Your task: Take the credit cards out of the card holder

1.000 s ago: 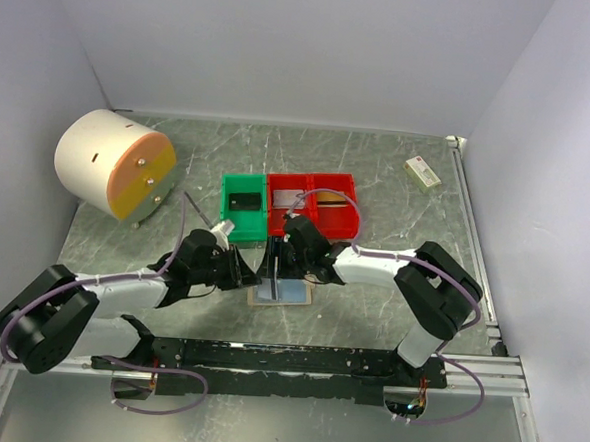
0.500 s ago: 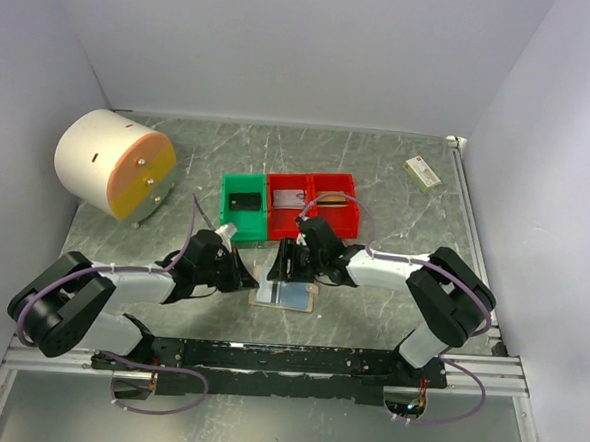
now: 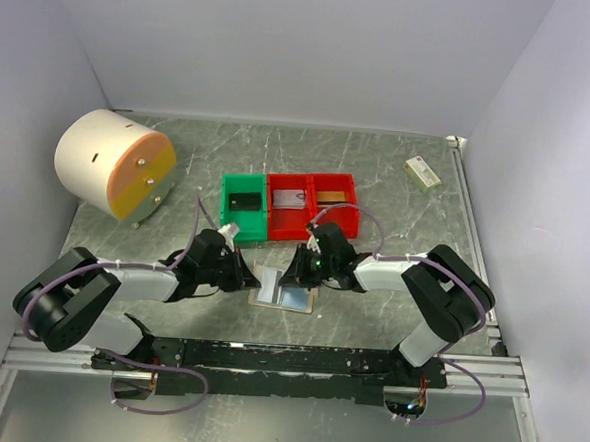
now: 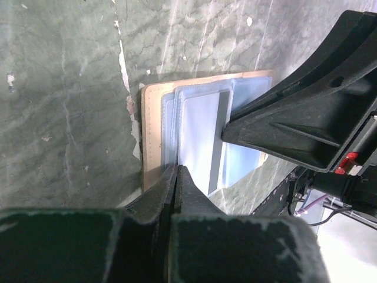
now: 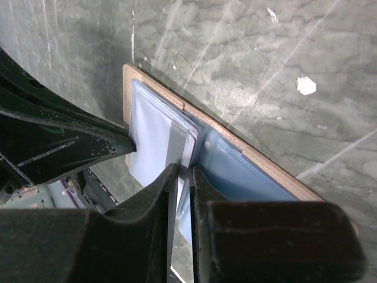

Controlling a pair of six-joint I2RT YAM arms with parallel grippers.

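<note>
Four cards in all; one card holder (image 3: 288, 297); three bins; two grippers; one drum; one small box; the holder lies open and flat on the worktop (image 3: 379, 156), near the middle of its near edge, just in front of the bins; a white card with a grey stripe (image 4: 217, 147) sits in the holder's pale blue pocket, fully inside it; the green bin (image 3: 225, 207) holds a dark card (image 3: 244, 201); the left red bin (image 3: 271, 220) holds a silver card (image 3: 290, 198); the right red bin (image 3: 353, 200) holds a gold card (image 3: 329, 195); the three bins stand side by side, touching, about mid-worktop

The left gripper (image 4: 177, 174) has its fingers pressed together, clamped on the left edge of the holder, on the lip of the pocket leaf; the right gripper (image 5: 182, 174) comes in from the opposite side, fingers nearly together with only a thin slit between, and the edge of the pocket leaf runs into that slit, not yet gripped; the two grippers face each other across the holder, close but apart

The white drum (image 3: 113, 163) with an orange face lies near the far left corner; the white-and-green box (image 3: 422, 172) lies near the far right corner
</note>
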